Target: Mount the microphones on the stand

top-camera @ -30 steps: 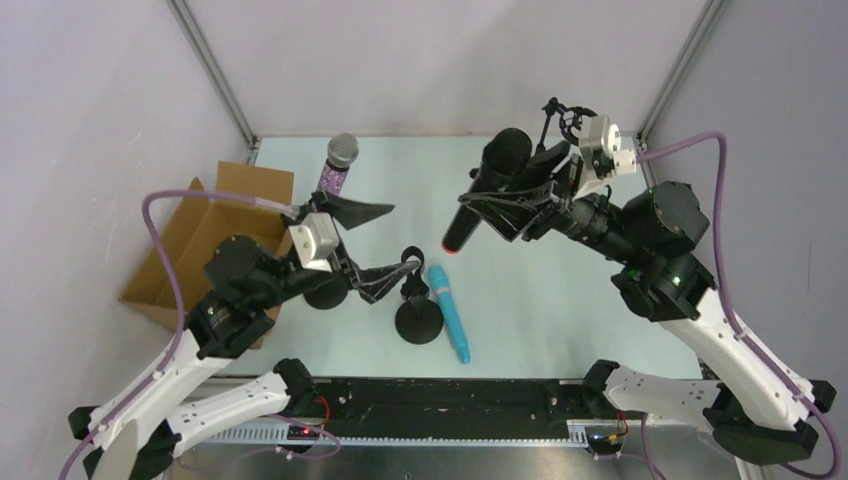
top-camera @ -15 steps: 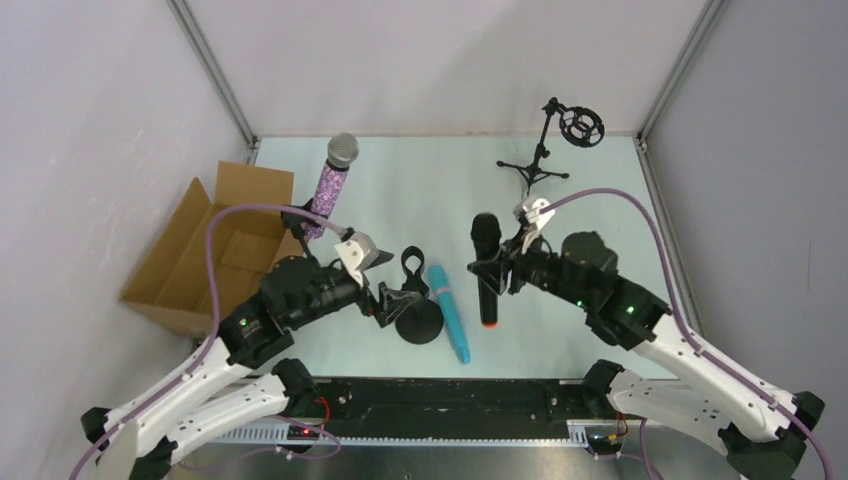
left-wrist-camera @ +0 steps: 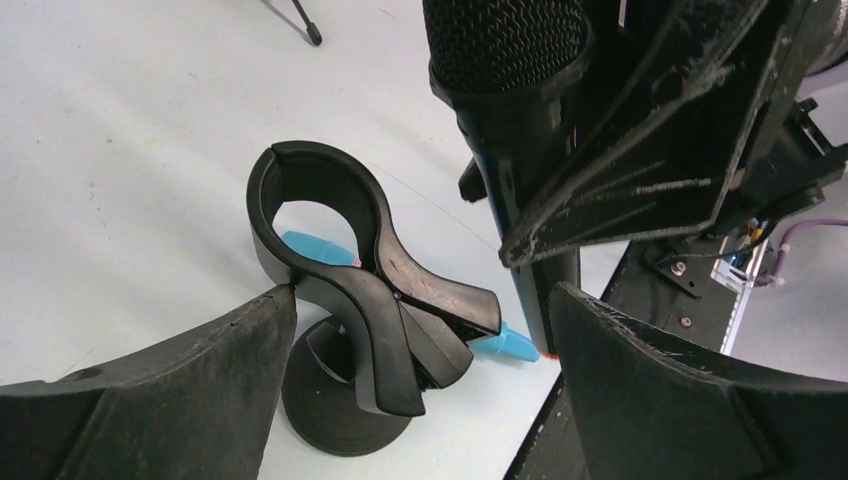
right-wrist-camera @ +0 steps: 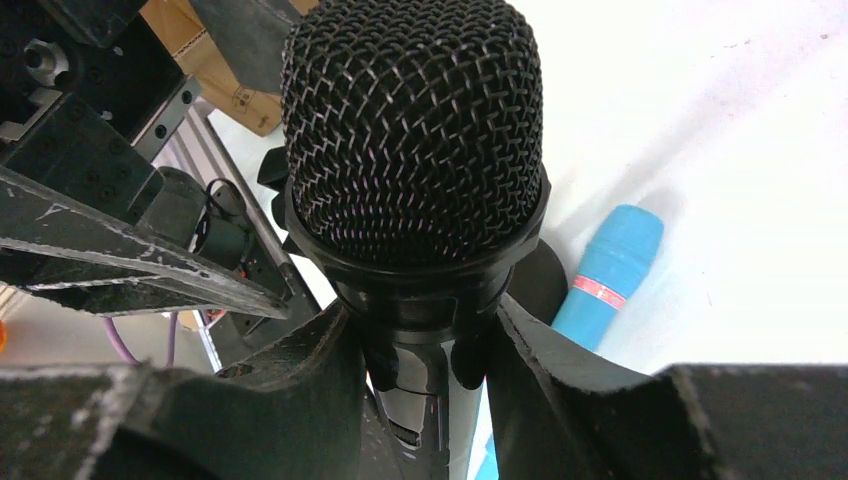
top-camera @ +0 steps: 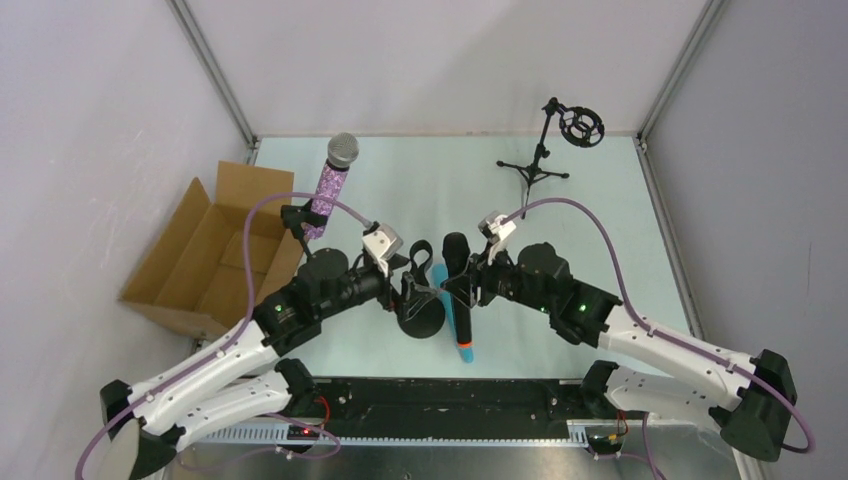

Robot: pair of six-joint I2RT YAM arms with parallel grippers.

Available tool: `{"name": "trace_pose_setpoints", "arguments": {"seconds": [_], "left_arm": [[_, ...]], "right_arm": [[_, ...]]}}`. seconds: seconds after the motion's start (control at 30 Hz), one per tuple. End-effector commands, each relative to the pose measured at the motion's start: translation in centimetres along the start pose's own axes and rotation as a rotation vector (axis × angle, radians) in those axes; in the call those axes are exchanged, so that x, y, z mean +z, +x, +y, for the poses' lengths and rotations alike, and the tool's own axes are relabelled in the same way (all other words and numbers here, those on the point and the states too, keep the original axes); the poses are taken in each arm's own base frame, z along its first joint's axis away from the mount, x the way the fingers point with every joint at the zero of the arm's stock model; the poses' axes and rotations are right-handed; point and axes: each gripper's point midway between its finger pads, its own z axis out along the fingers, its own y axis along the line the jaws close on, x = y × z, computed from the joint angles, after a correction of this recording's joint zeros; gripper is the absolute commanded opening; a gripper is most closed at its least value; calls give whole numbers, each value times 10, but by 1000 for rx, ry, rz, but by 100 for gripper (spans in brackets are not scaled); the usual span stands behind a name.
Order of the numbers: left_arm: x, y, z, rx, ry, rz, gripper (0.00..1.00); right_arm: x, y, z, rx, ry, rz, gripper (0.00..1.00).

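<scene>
My right gripper (top-camera: 466, 286) is shut on the all-black microphone (top-camera: 457, 290), gripping just below its mesh head (right-wrist-camera: 415, 130); the orange-red end (top-camera: 463, 344) points down toward the near edge. It hangs right beside the black clip (left-wrist-camera: 345, 245) of the round-based stand (top-camera: 420, 322). My left gripper (left-wrist-camera: 420, 315) is open, its fingers either side of the clip's levers. The light blue microphone (right-wrist-camera: 610, 270) lies on the table to the right of the stand, partly hidden. The purple glitter microphone (top-camera: 333, 182) stands upright in another stand at the back left.
An open cardboard box (top-camera: 205, 255) sits at the left. A small black tripod stand with a ring mount (top-camera: 562, 135) stands at the back right. Both arms crowd the near middle of the table.
My right arm has swung down and left, carrying the black microphone from mid-right to the clip stand. My left gripper has come down onto the clip.
</scene>
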Motion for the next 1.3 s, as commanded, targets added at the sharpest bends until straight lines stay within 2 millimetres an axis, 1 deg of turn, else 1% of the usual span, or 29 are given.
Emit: {"name": "trace_pose_setpoints", "arguments": {"seconds": [0.0,0.07,0.13,0.23,0.27,0.3,0.33,0.37,0.4,0.43,0.47,0.5,0.57,0.6,0.63,0.67,0.7,0.73,0.77,0.8,0.83,0.9,0.97,1.1,1.13,1.17,1.2,1.23,1.27], "left_arm": [[9,-36,-7,-47,17,-112,100],[11,-37,-10,-59,30,-109,100],[12,-33,-11,-52,41,-98,100],[14,-21,-10,-28,51,-75,100],[14,-18,-8,-13,46,-69,100],[15,-13,-6,-5,35,-61,100],[15,-11,-4,12,30,-56,100],[16,-5,-1,22,21,-47,100],[16,-1,1,46,15,-39,100],[16,0,5,64,-1,-36,100],[18,3,8,72,-14,-28,99],[18,3,12,87,-32,-29,98],[19,3,17,106,-53,-30,93],[19,3,18,106,-61,-31,89],[19,2,19,116,-64,-31,87],[19,2,19,120,-66,-32,81],[18,1,21,131,-73,-34,74],[18,-1,22,136,-81,-38,70],[17,-1,23,143,-86,-39,63],[17,-4,24,147,-92,-44,60],[17,-5,25,152,-95,-45,53],[16,-7,23,159,-87,-48,49],[15,-8,18,179,-56,-49,47],[10,-3,-1,246,64,-26,45],[7,2,-9,260,118,-12,45],[4,2,-14,267,150,-17,45],[1,8,-23,279,208,-7,46],[-3,8,-28,286,236,-15,50],[-6,14,-36,293,289,-7,54]], "right_arm": [[0,-38,18,59,-62,-185,0],[2,-33,19,67,-63,-178,0],[4,-31,20,69,-64,-183,0],[3,-31,21,74,-59,-189,0],[-1,-34,19,72,-51,-203,0],[-3,-32,17,64,-41,-195,0],[-10,-37,15,63,-36,-212,0],[-13,-34,11,63,-22,-201,0],[-20,-36,6,66,-11,-214,0],[-23,-32,2,69,2,-201,0],[-29,-30,-7,76,38,-208,0],[-32,-29,-11,84,55,-209,0],[-38,-20,-22,104,91,-203,0],[-41,-12,-32,114,121,-191,0],[-42,-7,-36,129,135,-181,0],[-43,1,-44,144,156,-167,0],[-45,2,-48,152,167,-170,0],[-45,8,-53,162,177,-158,0],[-46,10,-56,167,182,-157,0],[-45,12,-59,168,187,-152,0],[-46,13,-62,170,197,-153,0],[-46,14,-69,168,215,-153,0],[-47,13,-70,164,206,-149,0],[-52,8,-75,158,205,-165,0],[-53,6,-76,157,205,-169,0],[-55,3,-76,156,198,-180,0],[-56,0,-75,153,194,-186,0],[-58,-5,-74,150,184,-198,0],[-58,-6,-74,144,181,-199,0]]}}
